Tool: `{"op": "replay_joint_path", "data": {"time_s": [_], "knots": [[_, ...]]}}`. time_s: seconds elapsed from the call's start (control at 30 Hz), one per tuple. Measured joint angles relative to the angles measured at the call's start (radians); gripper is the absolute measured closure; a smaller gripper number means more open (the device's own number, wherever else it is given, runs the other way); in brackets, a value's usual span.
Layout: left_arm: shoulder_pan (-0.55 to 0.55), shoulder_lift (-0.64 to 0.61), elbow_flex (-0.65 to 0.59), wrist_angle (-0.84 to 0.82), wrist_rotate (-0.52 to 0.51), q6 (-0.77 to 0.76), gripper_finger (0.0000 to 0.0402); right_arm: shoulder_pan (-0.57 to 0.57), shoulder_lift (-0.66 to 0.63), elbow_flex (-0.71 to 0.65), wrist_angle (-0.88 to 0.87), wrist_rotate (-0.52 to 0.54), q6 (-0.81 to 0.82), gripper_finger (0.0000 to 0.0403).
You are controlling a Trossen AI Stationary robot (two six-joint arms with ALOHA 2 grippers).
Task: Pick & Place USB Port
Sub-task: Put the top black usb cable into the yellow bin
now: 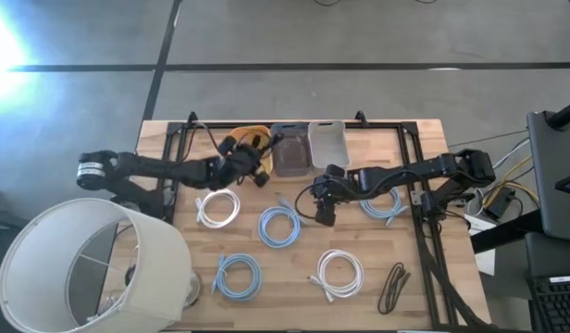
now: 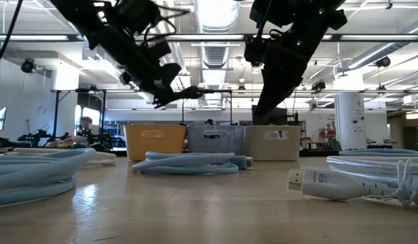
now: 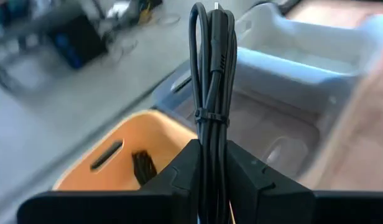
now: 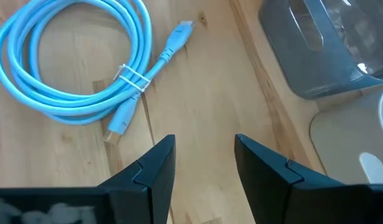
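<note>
**Arm pose, both arms**

Left arm reaches right along the table's far side; left gripper (image 1: 259, 159) raised, fingers clamped on a black cable (image 3: 211, 93). Right arm reaches left to mid-table; right gripper (image 4: 203, 163) raised, fingers apart, empty.

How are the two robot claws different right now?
The left gripper is shut on a bundled black cable, near the yellow bin; the right gripper is open and empty, over bare table near a blue cable. Both have dark fingers.
</note>
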Motion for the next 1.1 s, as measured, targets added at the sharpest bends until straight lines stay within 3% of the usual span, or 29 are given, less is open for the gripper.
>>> {"op": "replay_joint_path", "data": {"time_s": [0.17, 0.33, 0.47, 1.1], "knots": [[0.106, 0.0, -0.019, -0.055, 0.076, -0.222, 0.0341, 0.0, 0.0, 0.0, 0.0, -0.001, 0.0, 0.0253], [0.156, 0.0, -0.041, -0.077, 0.117, -0.296, 0.0341, 0.0, 0.0, 0.0, 0.0, -0.001, -0.004, 0.0261], [0.163, 0.0, -0.056, -0.09, 0.156, -0.328, 0.0341, 0.0, 0.0, 0.0, -0.001, -0.002, -0.004, 0.0266], [0.166, 0.0, -0.154, -0.09, 0.16, -0.417, 0.0341, 0.0, 0.0, 0.0, 0.001, -0.002, -0.004, 0.0277]]}}
